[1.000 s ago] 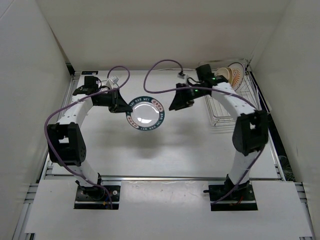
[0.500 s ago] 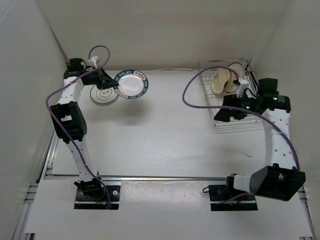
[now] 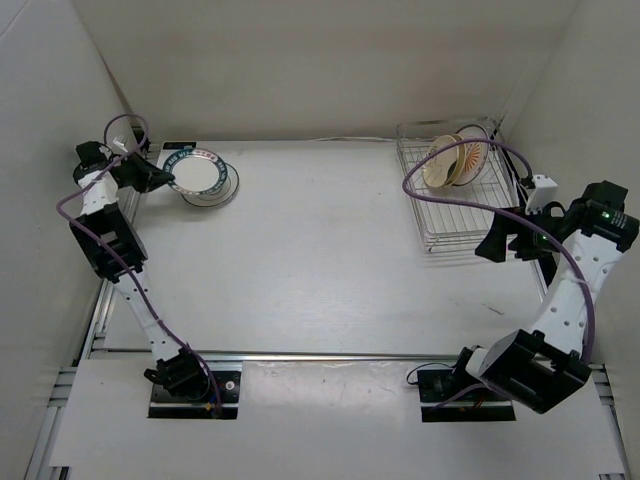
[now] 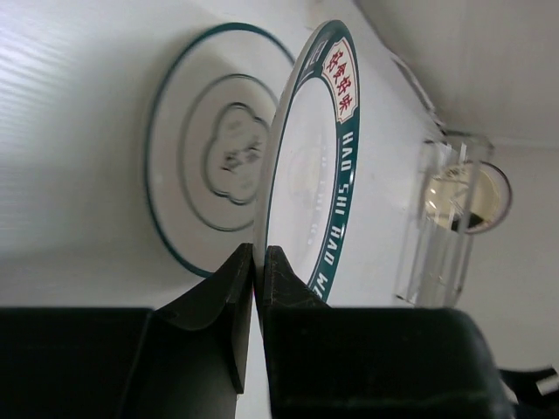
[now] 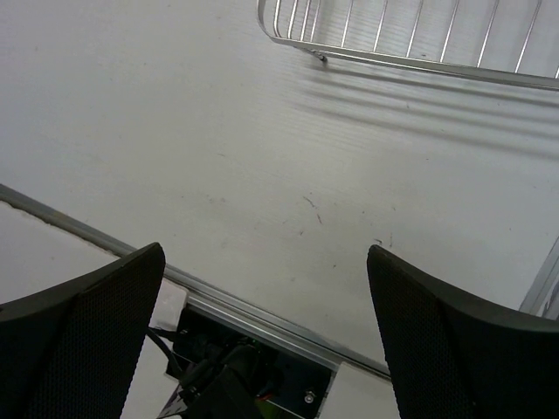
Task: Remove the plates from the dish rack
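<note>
My left gripper point(image 3: 160, 178) point(image 4: 259, 257) is shut on the rim of the white plate with the dark lettered rim point(image 3: 195, 170) point(image 4: 310, 166). It holds that plate tilted just above a teal-rimmed plate point(image 3: 222, 191) point(image 4: 214, 157) lying flat at the table's far left. The silver wire dish rack point(image 3: 455, 215) point(image 5: 410, 39) stands at the far right. A tan plate point(image 3: 442, 161) and a plate with an orange sunburst point(image 3: 472, 155) stand upright in its back part. My right gripper point(image 3: 485, 247) point(image 5: 262, 332) is open and holds nothing, just in front of the rack's near right corner.
White walls close in the table on the left, back and right. A metal rail point(image 3: 330, 355) runs along the near edge by the arm bases point(image 3: 195, 385). The right arm's purple cable point(image 3: 440, 190) loops over the rack.
My left arm has swung the lettered plate left and back over the teal-rimmed plate. My right arm has drawn away from the rack toward the right wall, its jaws spreading wider.
</note>
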`<move>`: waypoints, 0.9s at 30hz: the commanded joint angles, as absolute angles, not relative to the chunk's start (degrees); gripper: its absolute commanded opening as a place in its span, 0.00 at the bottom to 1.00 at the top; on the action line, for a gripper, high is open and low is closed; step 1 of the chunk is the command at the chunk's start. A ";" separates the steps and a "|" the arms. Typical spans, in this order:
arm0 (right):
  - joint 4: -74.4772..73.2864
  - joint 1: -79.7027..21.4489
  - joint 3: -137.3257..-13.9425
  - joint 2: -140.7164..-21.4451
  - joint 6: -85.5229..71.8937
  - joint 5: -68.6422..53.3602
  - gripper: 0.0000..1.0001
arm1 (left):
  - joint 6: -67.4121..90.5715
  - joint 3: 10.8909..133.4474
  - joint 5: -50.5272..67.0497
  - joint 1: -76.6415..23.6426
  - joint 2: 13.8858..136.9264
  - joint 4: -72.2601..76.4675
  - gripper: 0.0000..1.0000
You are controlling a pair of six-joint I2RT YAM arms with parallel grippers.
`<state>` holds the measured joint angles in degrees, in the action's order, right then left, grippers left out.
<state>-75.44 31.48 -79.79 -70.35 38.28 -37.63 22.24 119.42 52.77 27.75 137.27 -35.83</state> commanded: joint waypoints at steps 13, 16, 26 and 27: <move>-79.02 31.73 -72.69 -65.48 36.83 -45.88 1.00 | 21.09 122.52 48.16 25.76 140.45 -35.33 0.13; -77.88 31.73 -72.16 -65.48 36.21 -46.41 1.00 | 20.57 122.52 48.16 25.22 140.98 -35.85 0.18; -76.82 31.73 -70.14 -65.48 35.51 -48.25 1.00 | 18.63 121.82 45.88 23.47 139.92 -37.44 0.44; -76.82 31.73 -69.44 -65.48 34.99 -48.86 1.00 | 18.02 121.29 45.88 22.94 139.31 -37.44 0.45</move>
<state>-76.58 31.48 -70.52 -66.22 35.29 -45.56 19.62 120.20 45.60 23.81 142.19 -36.75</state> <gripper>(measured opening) 0.996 0.445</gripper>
